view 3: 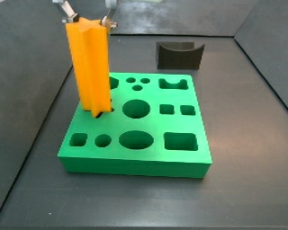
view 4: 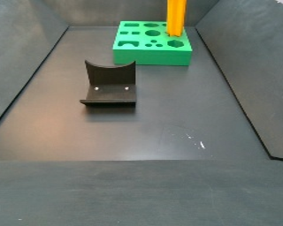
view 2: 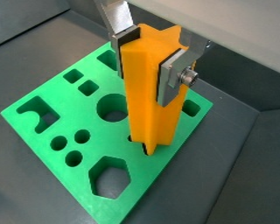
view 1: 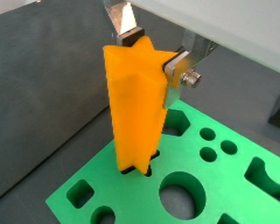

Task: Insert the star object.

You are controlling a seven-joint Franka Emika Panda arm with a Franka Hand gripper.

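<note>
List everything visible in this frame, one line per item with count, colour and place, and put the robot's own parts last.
Star object: one, bright orange, upright with its lower end at the top of a star-shaped hole of the green block, its top held in the claw.
Green block: one, green, many shaped holes, flat on the floor near one wall.
Fixture: one, dark, on the floor apart from the green block.
Floor: dark grey, walled around.
Claw: one, silver fingers with dark pads, shut on the upper part of the star object above the green block.
</note>
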